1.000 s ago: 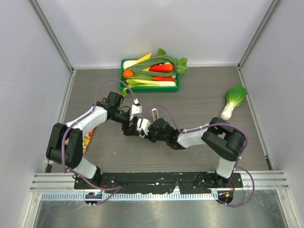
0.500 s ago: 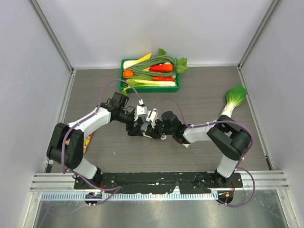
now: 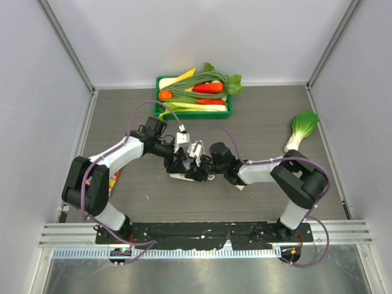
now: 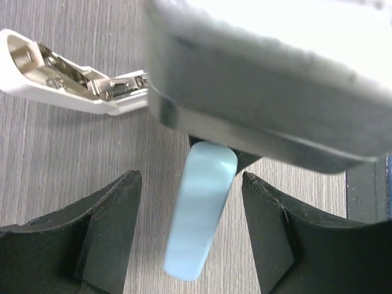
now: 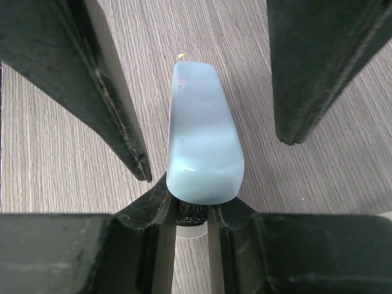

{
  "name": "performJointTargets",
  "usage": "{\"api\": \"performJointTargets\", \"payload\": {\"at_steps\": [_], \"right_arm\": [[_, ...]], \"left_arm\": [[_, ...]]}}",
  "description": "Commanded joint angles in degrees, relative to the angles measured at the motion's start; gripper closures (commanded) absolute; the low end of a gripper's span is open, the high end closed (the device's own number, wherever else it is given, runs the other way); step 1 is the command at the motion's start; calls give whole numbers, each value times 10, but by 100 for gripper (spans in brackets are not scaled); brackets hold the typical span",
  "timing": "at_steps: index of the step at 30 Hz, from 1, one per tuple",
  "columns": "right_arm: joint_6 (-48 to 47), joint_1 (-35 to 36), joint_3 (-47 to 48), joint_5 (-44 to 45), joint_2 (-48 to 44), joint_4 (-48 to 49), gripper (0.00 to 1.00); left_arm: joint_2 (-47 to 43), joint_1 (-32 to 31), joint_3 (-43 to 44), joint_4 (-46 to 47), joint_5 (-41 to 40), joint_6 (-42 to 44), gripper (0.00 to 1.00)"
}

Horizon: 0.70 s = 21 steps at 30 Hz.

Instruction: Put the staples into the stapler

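The stapler is held open just over the table. Its white base holds the metal tray (image 4: 67, 70), and its light-blue lid (image 4: 202, 214) sticks up. In the top view the white base (image 3: 182, 177) shows just below the two grippers. My right gripper (image 5: 193, 211) is shut on the hinge end of the stapler, below the light-blue lid (image 5: 202, 153). My left gripper (image 4: 190, 184) is open, with one finger on each side of the blue lid and not touching it. Its fingers (image 5: 110, 92) face the right gripper. In the top view the left gripper (image 3: 182, 163) and the right gripper (image 3: 198, 166) meet. The staples box is mostly hidden under the right arm.
A green tray (image 3: 160, 82) full of vegetables stands at the back. A bok choy (image 3: 301, 130) lies at the right. A colourful candy bag (image 3: 113, 180) lies by the left arm's elbow. Grey walls close the table on three sides.
Both grippers have shifted a little to the right and are still together over the stapler. The white base now shows below them.
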Motion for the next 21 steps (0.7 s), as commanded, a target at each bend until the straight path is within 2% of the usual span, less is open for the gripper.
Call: {"api": "performJointTargets", "payload": {"at_steps": [1,4,6,8,14,16,21], "right_arm": [[1,2,6,-12,-30,32,99],[1,1,7,-7,-32,32,99],[-1,1,7,-5,-33,31,99],[-3,1,7,-4,-34,31,99],[-11,1,6,9,-35,29,99],[-14,1,6,23,-34,28,99],[-37,2,3,68,-29,23,99]], "left_arm": [[19,-1,40,-7,49,-15,34],[34,-1,54,-18,51,-20,49],[42,-1,59,-34,55,-18,55],[44,-1,65,-58,66,1,56],[42,-1,85,-109,78,37,78],[43,-1,98,-129,77,42,100],[16,24,101,-99,50,-19,100]]}}
